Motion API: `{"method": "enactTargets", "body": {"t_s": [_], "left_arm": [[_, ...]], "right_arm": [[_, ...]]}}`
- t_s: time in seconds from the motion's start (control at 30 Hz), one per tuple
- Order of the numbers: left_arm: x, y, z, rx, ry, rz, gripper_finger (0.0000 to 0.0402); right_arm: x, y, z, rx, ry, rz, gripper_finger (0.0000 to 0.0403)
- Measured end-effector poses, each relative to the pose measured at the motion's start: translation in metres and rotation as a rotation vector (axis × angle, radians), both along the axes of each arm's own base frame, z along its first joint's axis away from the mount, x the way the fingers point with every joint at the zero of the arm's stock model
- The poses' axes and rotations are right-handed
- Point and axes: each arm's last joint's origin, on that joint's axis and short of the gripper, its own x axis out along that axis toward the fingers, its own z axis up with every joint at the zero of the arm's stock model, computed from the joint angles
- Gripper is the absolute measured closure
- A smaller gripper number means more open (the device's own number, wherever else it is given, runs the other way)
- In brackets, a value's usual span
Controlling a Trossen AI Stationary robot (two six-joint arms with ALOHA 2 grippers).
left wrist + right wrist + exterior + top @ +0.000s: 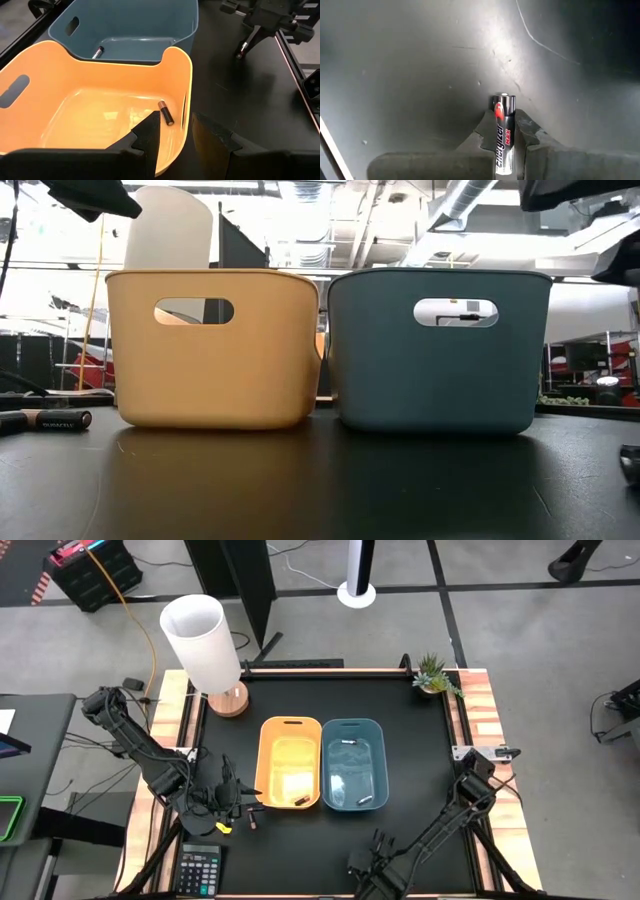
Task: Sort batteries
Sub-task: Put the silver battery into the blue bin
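Observation:
My right gripper [504, 131] is near the table's near edge [362, 865], shut on a silvery battery [503, 112]. My left gripper [182, 131] hangs open and empty at the orange bin's [290, 762] near-left corner [238, 802]. One finger shows before the bin's inside, the other outside its wall. A reddish-brown battery [165, 112] lies on the orange bin's floor. The blue bin [353, 762] holds two batteries, one silvery [97, 51]. Another brown battery [55, 420] lies on the table left of the orange bin. My right gripper pinches the silvery battery between its two fingers [532, 132], which lie along its length. The battery's free end [502, 96] sticks out past the fingertips toward the black table. Whether that end touches the table, I cannot tell.
The two bins stand side by side mid-table. A white lamp [205, 640] stands at the far-left corner and a small plant [435, 675] at the far-right. A grey calculator [198, 870] lies at the near-left edge. Bare black table [420, 770] lies right of the blue bin.

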Motion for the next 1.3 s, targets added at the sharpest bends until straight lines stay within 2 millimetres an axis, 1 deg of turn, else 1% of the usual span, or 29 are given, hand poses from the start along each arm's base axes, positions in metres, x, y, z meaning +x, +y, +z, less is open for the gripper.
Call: {"method": "enactTargets", "body": {"t_s": [0.43, 0.9, 1.0, 1.1, 1.3], "left_arm": [[0.000, 0.000, 0.000, 0.004, 0.004, 0.000, 0.0294], [0.000, 0.000, -0.001, 0.008, 0.008, -0.002, 0.0294], [-0.001, 0.000, -0.001, 0.007, 0.014, -0.008, 0.0294], [-0.001, 0.001, -0.002, 0.012, 0.031, -0.012, 0.0294], [-0.003, 0.002, -0.005, 0.002, 0.063, -0.007, 0.0294]], "right_arm": [[0.008, -0.006, 0.004, -0.017, -0.002, 0.033, 0.0374], [0.025, -0.016, 0.032, -0.070, 0.016, 0.118, 0.0374], [0.027, -0.018, 0.040, -0.093, 0.012, 0.127, 0.0374], [0.030, -0.021, 0.053, -0.126, 0.011, 0.137, 0.0374], [0.033, -0.028, 0.089, -0.237, 0.005, 0.175, 0.0374]]}}
